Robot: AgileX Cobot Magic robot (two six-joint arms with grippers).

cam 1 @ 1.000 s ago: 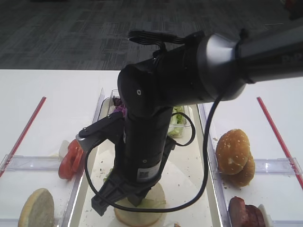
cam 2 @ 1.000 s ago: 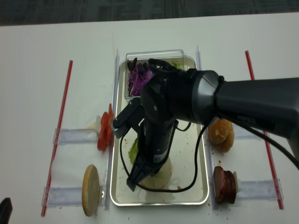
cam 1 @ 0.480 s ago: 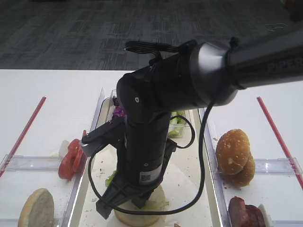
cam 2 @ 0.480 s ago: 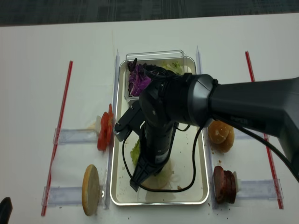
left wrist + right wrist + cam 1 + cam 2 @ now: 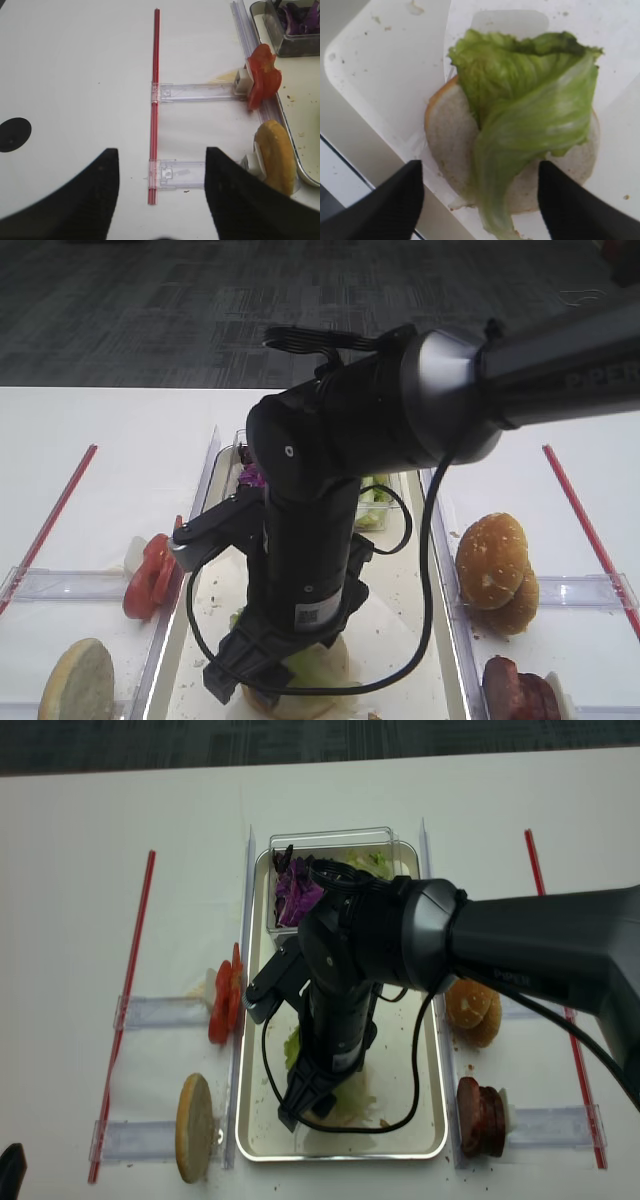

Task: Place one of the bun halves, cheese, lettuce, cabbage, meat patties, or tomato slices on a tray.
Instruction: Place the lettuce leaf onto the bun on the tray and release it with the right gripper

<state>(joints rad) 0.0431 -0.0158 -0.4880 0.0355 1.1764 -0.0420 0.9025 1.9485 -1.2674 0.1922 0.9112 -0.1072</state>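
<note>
We saw the lettuce (image 5: 530,110) lying draped over a cut bun half (image 5: 452,145) on the tray (image 5: 375,70), directly below the right gripper (image 5: 480,192) — its 2 dark fingertips (image 5: 395,197) stood wide apart, 1 on each side of the bun, and touched neither bun nor leaf. Only the right wrist view showed this clearly; in both high views the arm's dark bulk hid most of the bun, leaving a green fringe of lettuce (image 5: 310,665) at the gripper's foot. The high views instead gave us the surroundings: the cabbage (image 5: 297,892) in a clear box at the tray's far end, the tomato slices (image 5: 224,1005) left of the tray, the meat patties (image 5: 478,1116) right of it. The left gripper (image 5: 162,195) hung over bare table with its jaws spread, holding nothing.
</note>
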